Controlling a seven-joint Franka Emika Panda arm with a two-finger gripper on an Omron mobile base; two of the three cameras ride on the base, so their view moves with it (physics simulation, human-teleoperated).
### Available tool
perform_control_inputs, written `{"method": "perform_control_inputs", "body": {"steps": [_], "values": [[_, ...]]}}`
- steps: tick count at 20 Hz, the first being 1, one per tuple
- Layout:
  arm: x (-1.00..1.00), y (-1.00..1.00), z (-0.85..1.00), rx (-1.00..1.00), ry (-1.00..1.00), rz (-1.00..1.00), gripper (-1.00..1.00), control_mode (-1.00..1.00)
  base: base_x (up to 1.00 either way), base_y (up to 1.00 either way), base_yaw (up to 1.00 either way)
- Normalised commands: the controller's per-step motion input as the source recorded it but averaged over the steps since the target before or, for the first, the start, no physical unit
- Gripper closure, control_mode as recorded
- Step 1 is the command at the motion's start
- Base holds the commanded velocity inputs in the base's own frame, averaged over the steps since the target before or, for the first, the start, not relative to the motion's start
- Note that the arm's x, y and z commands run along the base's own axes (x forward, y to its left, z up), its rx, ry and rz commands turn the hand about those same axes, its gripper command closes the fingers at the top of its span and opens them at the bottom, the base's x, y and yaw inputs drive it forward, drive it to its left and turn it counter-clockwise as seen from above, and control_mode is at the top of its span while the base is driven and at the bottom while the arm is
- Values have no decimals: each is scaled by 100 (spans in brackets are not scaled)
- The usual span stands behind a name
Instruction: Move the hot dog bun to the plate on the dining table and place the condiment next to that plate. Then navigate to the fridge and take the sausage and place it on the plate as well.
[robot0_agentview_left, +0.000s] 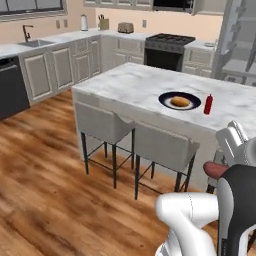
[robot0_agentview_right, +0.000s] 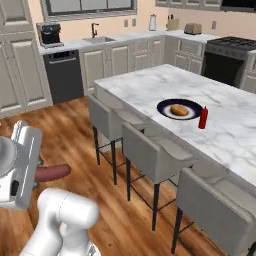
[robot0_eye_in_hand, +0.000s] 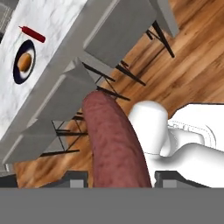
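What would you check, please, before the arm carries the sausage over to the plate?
1. Sausage held between the gripper fingers: ok.
2. Hot dog bun on the plate: ok.
3. Condiment upright beside the plate, apart from it: ok.
4. Bare room on the plate beside the bun: ok.
5. Plate within reach from here: not ok, stools and floor lie between; likely drive closer.
6. Grip firmness: cannot tell.

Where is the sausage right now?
The sausage is clamped in the gripper, out over the wood floor short of the stools, with the dining table ahead. It is not yet on the plate.
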Motion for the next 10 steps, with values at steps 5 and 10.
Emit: {"method": "perform_control_inputs", "body": {"steps": [5, 10], "values": [[0, 0, 0, 0, 0, 0, 100, 100, 71, 86, -52], [0, 0, 0, 0, 0, 0, 100, 100, 71, 86, -52]]}}
